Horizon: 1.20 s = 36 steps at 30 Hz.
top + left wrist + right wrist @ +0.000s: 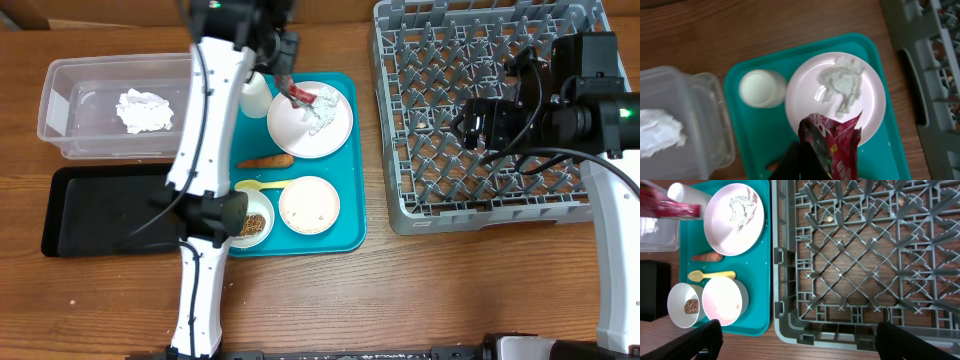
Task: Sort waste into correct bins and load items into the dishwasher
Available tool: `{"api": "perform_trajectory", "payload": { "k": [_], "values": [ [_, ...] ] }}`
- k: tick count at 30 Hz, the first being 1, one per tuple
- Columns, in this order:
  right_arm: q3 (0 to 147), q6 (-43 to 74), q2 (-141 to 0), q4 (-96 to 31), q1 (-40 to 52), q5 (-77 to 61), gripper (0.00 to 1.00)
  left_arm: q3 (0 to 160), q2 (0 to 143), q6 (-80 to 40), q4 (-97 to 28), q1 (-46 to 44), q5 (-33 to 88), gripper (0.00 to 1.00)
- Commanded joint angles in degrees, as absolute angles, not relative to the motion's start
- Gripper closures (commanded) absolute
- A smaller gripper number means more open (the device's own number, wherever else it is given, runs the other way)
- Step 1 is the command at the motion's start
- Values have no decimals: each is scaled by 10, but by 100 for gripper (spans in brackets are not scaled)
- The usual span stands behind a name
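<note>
A: Left claw, state and load?

B: left gripper (283, 82) clenched on the red-and-white wrapper (832, 145); wrapper hangs in the air over the plate (807, 97), on the rim side nearest the cup (762, 88); touching neither, as far as the wrist view shows.

A: Where does it go from there?

B: my reading, the clear tub (60, 100); it lies off to the robot's left of the claw, past the cup and just beyond the edge of the teal tray (345, 205); crumpled paper (145, 108) already sits in it; black tray (90, 215) is in front of the tub, bare. Tub's long axis runs left to right, so a plain sideways carry should land inside.

A: Which arm is nearer?

B: the left, clearly; right gripper (470, 122) hovers over the dish rack (480, 60), fingers spread, nothing held.

A: Wrapper's look?

B: glossy red foil, torn jagged top, crinkled, yellow-and-white print; light and floppy, I'd guess; long axis runs from the fingers out toward the plate's middle; plate carries a crumpled whitish scrap.
</note>
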<state>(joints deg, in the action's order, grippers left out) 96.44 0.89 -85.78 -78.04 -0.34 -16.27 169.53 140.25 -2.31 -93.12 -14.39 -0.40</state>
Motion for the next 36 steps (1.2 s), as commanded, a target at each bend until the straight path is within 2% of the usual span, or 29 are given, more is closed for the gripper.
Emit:
{"api": "perform_trajectory", "payload": {
  "k": [1, 8, 16, 17, 18, 20, 21, 22, 25, 29, 30, 36],
  "values": [
    [978, 11, -853, -778, -1, -166, 0, 1738, 1397, -68, -955, -84, -31, 96],
    [978, 11, -853, -776, -1, -166, 0, 1729, 1397, -78, -955, 23, -32, 96],
    [978, 16, -853, -773, -1, -166, 0, 1711, 1403, -77, -954, 106, -30, 96],
    [978, 16, -853, -772, -1, -167, 0, 1704, 1404, -76, -954, 109, -32, 91],
    [978, 16, -853, -770, -1, -168, 0, 1693, 1404, -72, -951, 111, -32, 76],
    [978, 18, -853, -768, -1, -168, 0, 1672, 1404, -72, -942, 113, -32, 25],
    [978, 17, -853, -768, -1, -168, 0, 1666, 1404, -72, -938, 113, -32, 11],
    [978, 18, -853, -768, -1, -168, 0, 1659, 1404, -73, -931, 113, -32, 3],
    [978, 17, -853, -768, -1, -168, 0, 1660, 1403, -71, -915, 105, -18, 0],
    [978, 17, -853, -768, -1, -168, 0, 1661, 1397, 9, -892, 71, 91, 1],
    [978, 17, -853, -768, -1, -168, 0, 1660, 1397, 40, -883, 39, 120, 2],
    [978, 17, -853, -769, -1, -168, 0, 1652, 1410, 145, -858, -81, 101, 1]
  ]
}}
